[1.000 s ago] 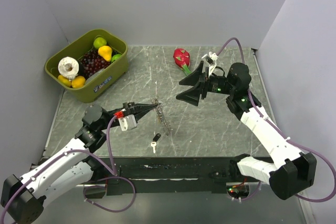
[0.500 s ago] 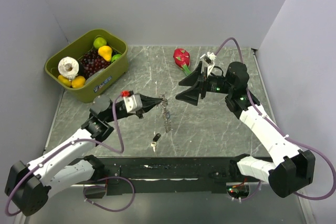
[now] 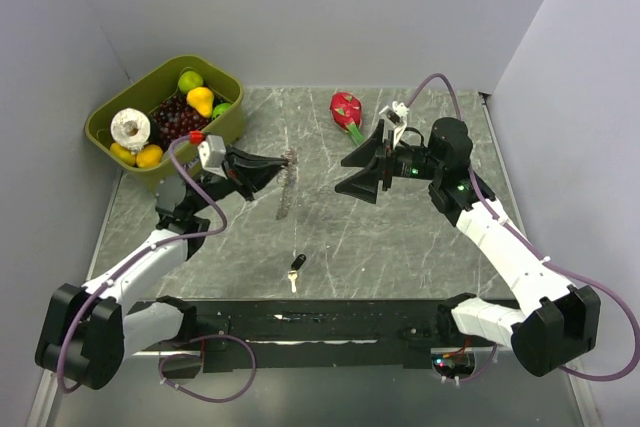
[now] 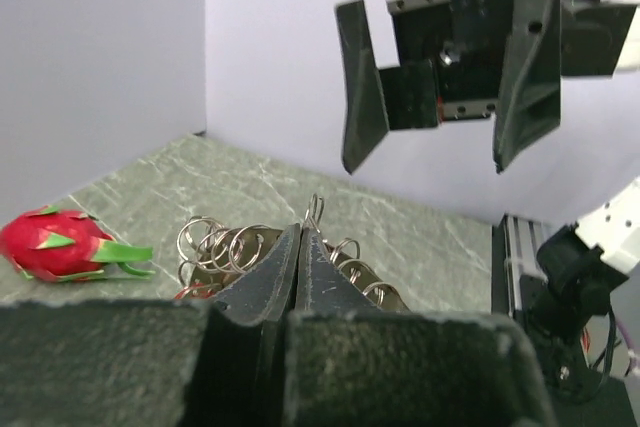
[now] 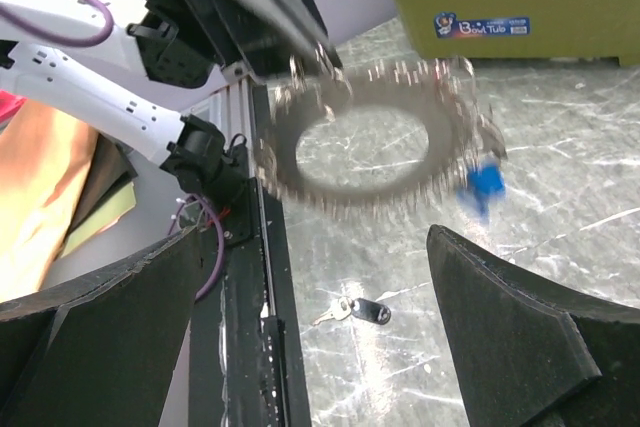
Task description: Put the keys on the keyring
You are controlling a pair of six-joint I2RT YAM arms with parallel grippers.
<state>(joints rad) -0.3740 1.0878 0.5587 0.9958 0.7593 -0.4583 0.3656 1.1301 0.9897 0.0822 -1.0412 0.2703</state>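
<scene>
My left gripper (image 3: pixel 276 168) is shut on the keyring (image 3: pixel 286 190), a large grey-brown hoop hanging edge-on in the air above the table. In the left wrist view my jaws (image 4: pixel 303 230) pinch one small wire loop on the keyring's rim (image 4: pixel 225 245). In the right wrist view the keyring (image 5: pixel 350 95) is motion-blurred, with a blue-headed key (image 5: pixel 485 183) dangling from it. A black-headed key (image 3: pixel 294 269) lies loose on the table, also showing in the right wrist view (image 5: pixel 366 310). My right gripper (image 3: pixel 362 161) is open and empty, facing the hoop from the right.
A green bin (image 3: pixel 215 137) of fruit stands at the back left. A dragon fruit (image 3: pixel 347 107) lies at the back centre, behind my right gripper. The black front rail (image 3: pixel 330 319) runs along the table's near edge.
My left arm has swung the keyring back and to the left, away from the table's middle. The hoop is swinging. The right arm has barely moved.
</scene>
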